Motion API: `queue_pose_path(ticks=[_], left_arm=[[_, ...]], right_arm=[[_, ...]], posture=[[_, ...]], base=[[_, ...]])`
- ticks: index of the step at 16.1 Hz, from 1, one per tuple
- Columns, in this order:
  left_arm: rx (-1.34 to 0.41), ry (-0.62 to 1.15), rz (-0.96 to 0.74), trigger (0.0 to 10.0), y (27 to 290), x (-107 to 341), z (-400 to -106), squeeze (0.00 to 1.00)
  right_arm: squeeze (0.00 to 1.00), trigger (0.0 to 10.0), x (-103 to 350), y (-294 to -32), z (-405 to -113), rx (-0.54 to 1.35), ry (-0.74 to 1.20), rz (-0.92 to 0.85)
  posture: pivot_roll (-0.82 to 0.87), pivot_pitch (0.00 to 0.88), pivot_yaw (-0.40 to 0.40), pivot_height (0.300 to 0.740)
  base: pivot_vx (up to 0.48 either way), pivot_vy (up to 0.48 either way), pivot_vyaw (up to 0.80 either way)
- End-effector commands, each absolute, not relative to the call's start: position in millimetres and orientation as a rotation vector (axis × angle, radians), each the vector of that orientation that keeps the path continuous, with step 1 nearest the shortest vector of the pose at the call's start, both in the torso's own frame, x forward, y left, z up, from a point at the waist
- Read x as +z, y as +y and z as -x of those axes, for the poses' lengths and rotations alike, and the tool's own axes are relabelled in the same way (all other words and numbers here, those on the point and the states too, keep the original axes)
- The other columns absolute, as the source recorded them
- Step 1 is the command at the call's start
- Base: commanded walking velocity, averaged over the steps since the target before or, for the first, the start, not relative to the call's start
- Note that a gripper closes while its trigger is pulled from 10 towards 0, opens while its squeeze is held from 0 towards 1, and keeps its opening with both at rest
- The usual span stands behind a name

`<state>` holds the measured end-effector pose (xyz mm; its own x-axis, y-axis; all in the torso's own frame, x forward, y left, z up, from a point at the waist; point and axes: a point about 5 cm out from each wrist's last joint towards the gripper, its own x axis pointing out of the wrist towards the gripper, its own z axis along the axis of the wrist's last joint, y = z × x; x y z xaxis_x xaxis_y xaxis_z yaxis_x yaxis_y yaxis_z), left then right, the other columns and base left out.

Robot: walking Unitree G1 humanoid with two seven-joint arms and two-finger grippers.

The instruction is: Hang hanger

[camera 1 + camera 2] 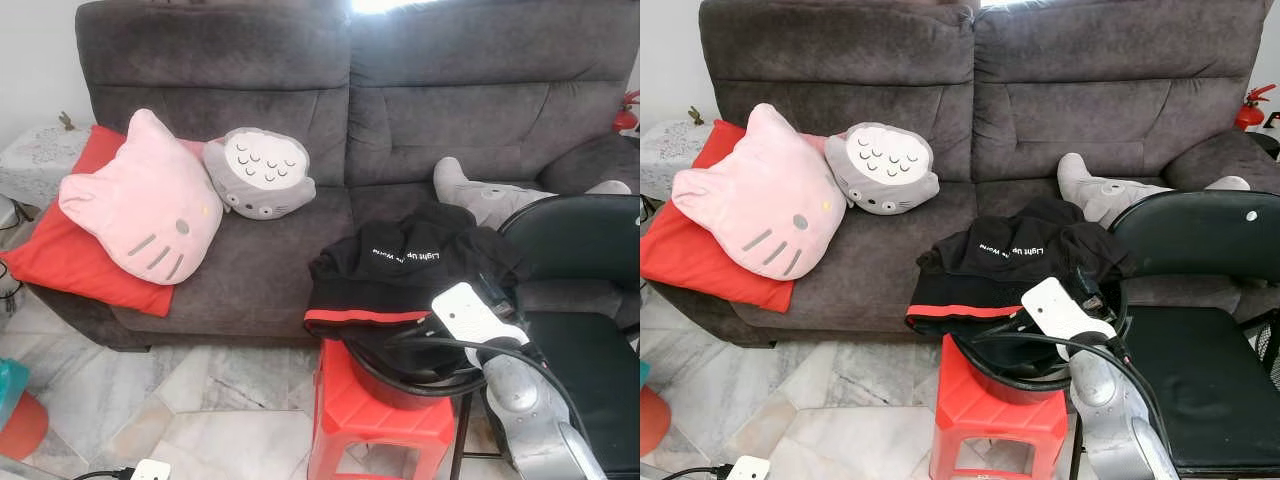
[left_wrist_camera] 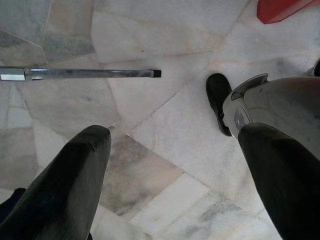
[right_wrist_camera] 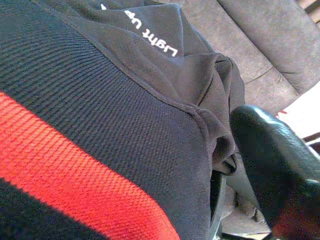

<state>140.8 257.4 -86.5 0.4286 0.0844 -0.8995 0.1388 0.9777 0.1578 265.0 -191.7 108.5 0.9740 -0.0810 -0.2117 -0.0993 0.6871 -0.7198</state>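
Note:
A black garment (image 1: 400, 268) with a red stripe and white lettering is draped over a black basin (image 1: 400, 385), which stands on a red plastic stool (image 1: 380, 420) in front of the grey sofa (image 1: 450, 100). My right gripper (image 1: 492, 290) reaches up from the lower right and presses into the garment's right side. The right wrist view is close on the ribbed black cloth and its red band (image 3: 75, 170). My left gripper (image 2: 175, 135) hangs open over the marble floor, holding nothing.
A black chair (image 1: 585, 300) stands right beside the stool and my right arm. On the sofa lie a pink cat cushion (image 1: 140, 205), a grey plush (image 1: 262, 172), a red pillow (image 1: 60, 265) and a grey toy (image 1: 480, 195). A metal bar (image 2: 80, 73) lies on the floor.

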Motion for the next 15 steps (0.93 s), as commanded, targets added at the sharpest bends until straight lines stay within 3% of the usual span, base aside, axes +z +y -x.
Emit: queue_pose_path(ticks=[1, 15], left_arm=[[-0.026, 1.144, -0.218, 10.0, 259.0, -87.2, -137.9, 0.00], [-0.024, 1.145, -0.220, 10.0, 259.5, -87.1, -138.0, 0.00]], right_arm=[[0.00, 0.0, 107.0, -186.9, -264.1, 0.033, 0.227, 0.815], [0.00, 0.0, 110.4, -187.6, -267.7, -0.002, 0.210, 0.809]], posture=[[-0.08, 0.000, 0.020, 0.740], [-0.07, 0.000, 0.020, 0.740]], base=[[0.000, 0.000, 0.00], [0.000, 0.000, 0.00]])
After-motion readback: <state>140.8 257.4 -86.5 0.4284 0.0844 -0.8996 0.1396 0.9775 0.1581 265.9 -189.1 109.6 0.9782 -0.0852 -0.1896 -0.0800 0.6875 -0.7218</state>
